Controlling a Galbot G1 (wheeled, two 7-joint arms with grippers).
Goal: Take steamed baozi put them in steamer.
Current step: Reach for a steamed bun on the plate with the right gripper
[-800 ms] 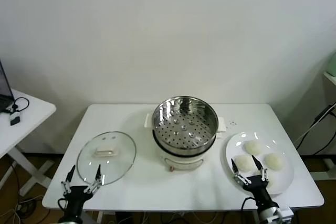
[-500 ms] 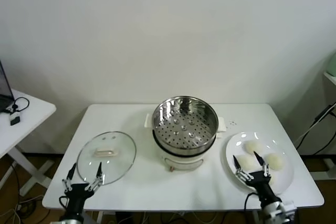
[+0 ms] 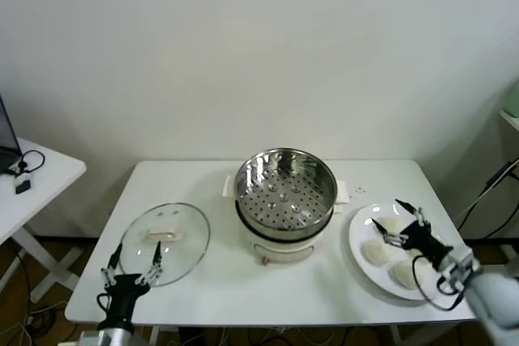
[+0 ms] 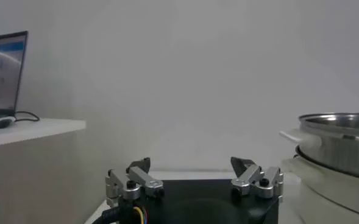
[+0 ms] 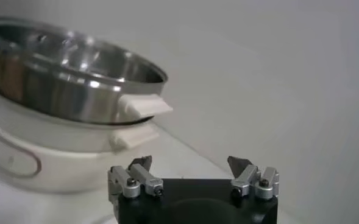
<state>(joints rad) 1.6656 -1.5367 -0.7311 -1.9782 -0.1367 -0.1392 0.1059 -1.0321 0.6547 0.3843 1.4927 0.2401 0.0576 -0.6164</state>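
Observation:
The steamer point(image 3: 285, 192) is a shiny perforated steel basket on a white cooker base at the table's middle; it also fills the left part of the right wrist view as the steamer point(image 5: 63, 73). Three steamed baozi show on the white plate point(image 3: 357, 231) at the right: one point(image 3: 390, 225) far, one point(image 3: 375, 252) to the left, one point(image 3: 405, 273) near. My right gripper point(image 3: 386, 212) hovers open over the plate's far side, above the far bun, holding nothing. In its own view the right gripper point(image 5: 189, 163) stands open and empty. My left gripper point(image 3: 135, 258) waits open at the front left edge.
A round glass lid point(image 3: 165, 237) lies flat left of the steamer, just beyond the left gripper. A white side table point(image 3: 32, 176) with a laptop point(image 4: 2, 61) stands farther left. In the left wrist view the steamer point(image 4: 337, 131) rises beside the left gripper point(image 4: 190, 164).
My right gripper has moved from the table's front edge away from me to the plate's far side, turning leftward toward the steamer. The left gripper shifted only slightly.

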